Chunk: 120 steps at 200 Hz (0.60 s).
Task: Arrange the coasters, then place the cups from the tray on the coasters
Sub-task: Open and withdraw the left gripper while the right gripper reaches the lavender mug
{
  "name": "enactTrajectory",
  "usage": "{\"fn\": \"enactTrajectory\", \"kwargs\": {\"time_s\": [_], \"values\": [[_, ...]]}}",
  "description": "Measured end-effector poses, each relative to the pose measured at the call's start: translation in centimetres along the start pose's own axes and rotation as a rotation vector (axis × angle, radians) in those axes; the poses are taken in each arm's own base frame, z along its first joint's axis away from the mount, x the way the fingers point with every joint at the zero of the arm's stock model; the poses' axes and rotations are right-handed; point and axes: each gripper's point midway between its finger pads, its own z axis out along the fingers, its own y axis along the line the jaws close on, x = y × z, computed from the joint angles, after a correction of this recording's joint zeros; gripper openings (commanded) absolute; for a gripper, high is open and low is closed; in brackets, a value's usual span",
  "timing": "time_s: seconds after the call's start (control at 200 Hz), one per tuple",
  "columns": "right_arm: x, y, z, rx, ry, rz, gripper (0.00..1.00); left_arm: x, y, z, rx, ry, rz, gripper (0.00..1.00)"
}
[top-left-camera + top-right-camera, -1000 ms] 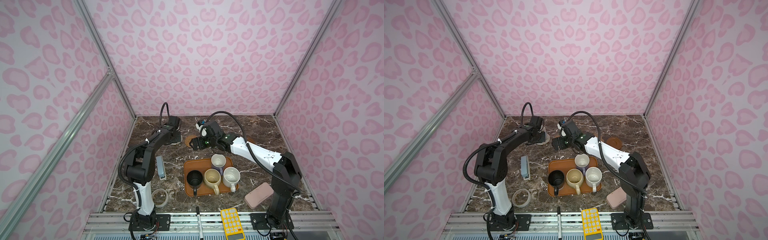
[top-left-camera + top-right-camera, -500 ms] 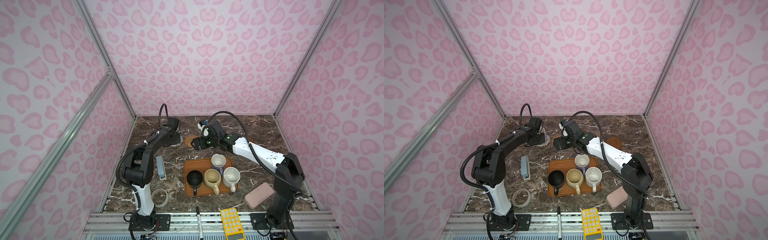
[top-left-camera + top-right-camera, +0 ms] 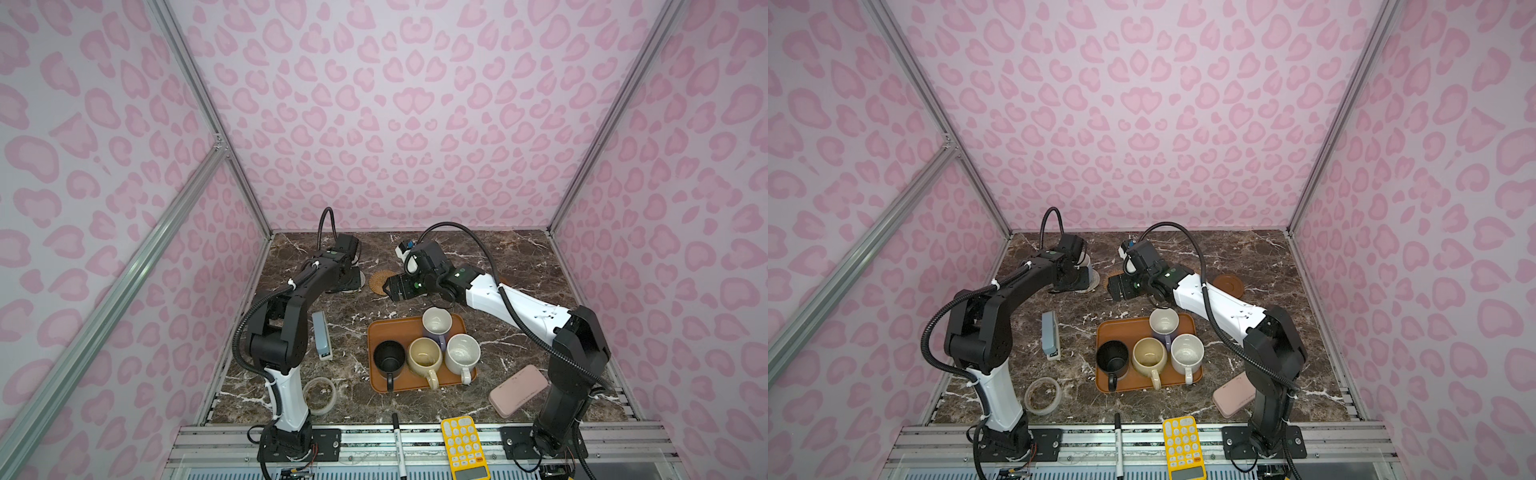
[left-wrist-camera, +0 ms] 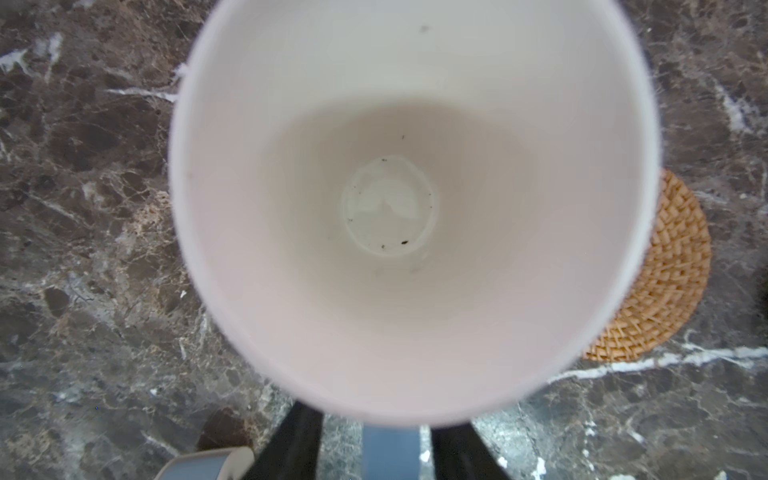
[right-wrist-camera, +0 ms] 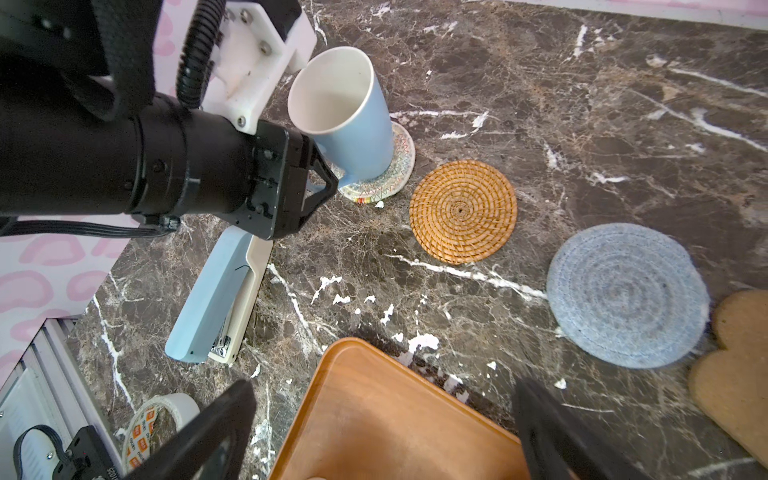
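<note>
- Left gripper (image 4: 378,428): you will find it at the far left of the surface (image 3: 532,257), at the handle of the light blue mug (image 5: 353,124). The jaws are spread, one on each side of the handle. Bare surface shows in both gaps, so they pinch nothing.
- Light blue mug: it stands mouth up on the cream woven coaster (image 5: 399,166). A few dark specks lie on its pale bottom.
- Right gripper (image 5: 382,386): it hovers between the orange-tan woven coaster (image 5: 462,212) and the far left corner of the tray (image 3: 395,328). The jaws are spread wide with nothing between them.
- Coasters: read the far row from left to right.
  - The order is cream woven, orange-tan woven, grey-blue woven coaster (image 5: 627,295), cork flower coaster (image 5: 739,374), brown wooden coaster (image 3: 1228,284).
  - The cream and orange-tan coasters lie near each other without touching.
  - The cork flower coaster lies just beside the grey-blue one.
- Tray: it lies near the centre of the surface and carries four mugs.
  - The lavender mug (image 3: 436,324) stands at its far edge.
  - The black mug (image 3: 389,357), cream-yellow mug (image 3: 424,357) and white speckled mug (image 3: 462,353) form a row from left to right, handles pointing near.
- Other items:
  - A stapler (image 3: 322,340) lies left of the tray.
  - A tape roll (image 3: 319,395) lies at the near left.
  - A pink case (image 3: 518,390) lies at the near right.
  - A yellow calculator (image 3: 463,446) and a marker (image 3: 398,440) rest at the near edge.
</note>
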Motion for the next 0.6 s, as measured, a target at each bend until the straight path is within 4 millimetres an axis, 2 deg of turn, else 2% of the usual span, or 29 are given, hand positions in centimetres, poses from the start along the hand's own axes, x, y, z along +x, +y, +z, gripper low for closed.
{"fn": "enactTrajectory", "kwargs": {"time_s": [0.11, 0.215, 0.26, 0.355, 0.45, 0.51, 0.6], "values": [[-0.3, -0.2, -1.0, 0.018, -0.006, -0.005, 0.98, 0.1, 0.0, -0.5, 0.007, 0.005, -0.008, 0.84], [-0.5, -0.7, -3.0, 0.064, -0.012, -0.018, 0.98, -0.5, 0.3, -3.1, 0.023, -0.037, -0.035, 1.0], [-0.5, -0.9, -4.3, 0.083, -0.021, -0.022, 0.99, -0.7, 0.5, -4.7, 0.035, -0.068, -0.054, 0.97], [-0.1, -1.7, -6.7, 0.129, -0.034, -0.029, 0.99, -1.0, 0.8, -8.5, 0.079, -0.139, -0.099, 0.97], [2.4, -3.2, -8.1, 0.19, 0.018, -0.029, 0.99, -0.9, 0.9, -11.6, 0.11, -0.198, -0.136, 0.97], [4.1, -4.1, -9.0, 0.224, 0.057, -0.029, 0.95, -0.6, 0.3, -13.4, 0.139, -0.231, -0.137, 0.97], [6.2, -5.1, -10.3, 0.259, 0.092, -0.027, 0.91, 1.1, -1.2, -15.2, 0.224, -0.244, -0.119, 0.97]]}}
